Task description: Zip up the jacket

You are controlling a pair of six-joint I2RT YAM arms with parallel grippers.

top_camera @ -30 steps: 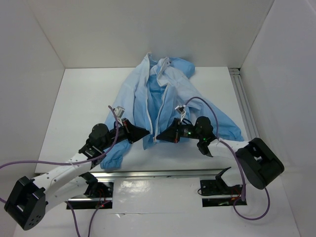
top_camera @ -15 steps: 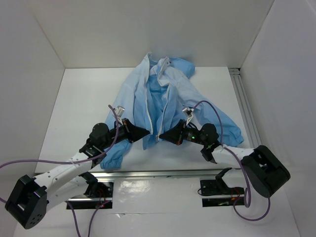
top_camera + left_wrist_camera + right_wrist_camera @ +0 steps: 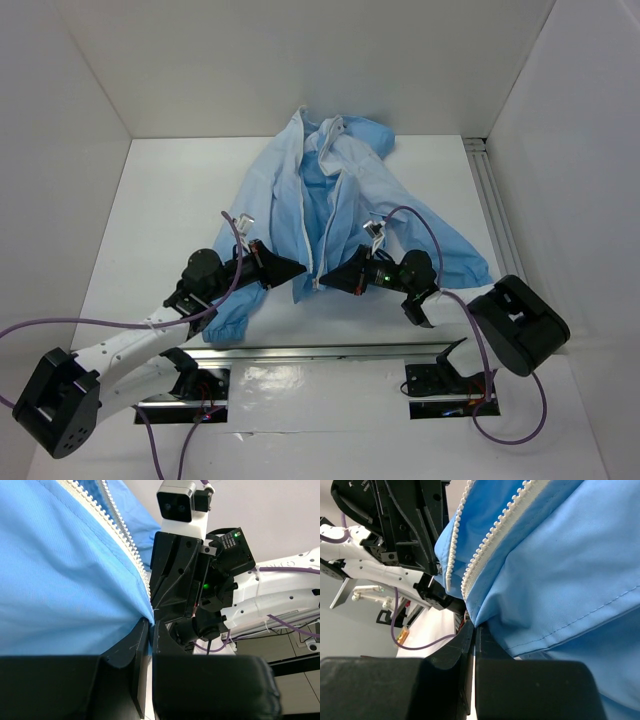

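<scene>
nearest to us, our two arm bases sit at the front edge of the white table [image 3: 150,200], with purple cables [image 3: 120,325] looping off them. both arms reach in toward the middle of the table, their tips pointing at each other and just beside one another.

our left gripper [image 3: 298,269] has its fingers pressed together on the bottom hem of the jacket [image 3: 350,195], at the lower end of the left front panel. from the left wrist we see a fold of light-blue fabric running down into the closed jaws. our right gripper [image 3: 323,279] is clamped the same way on the hem of the right front panel, and its wrist view shows the cloth pinched where the two fingers meet. the white toothed zipper strip [image 3: 492,544] ends right at that pinch.

beyond the grippers the jacket lies spread on the table with its front open. the two white strips run apart toward the far side, with blue lining showing between them. the left sleeve's gathered cuff [image 3: 228,318] lies beside our left arm. the right sleeve [image 3: 455,255] stretches toward the metal rail [image 3: 495,215]. farthest from us, the collar [image 3: 328,130] lies bunched close to the back wall [image 3: 300,60].
</scene>
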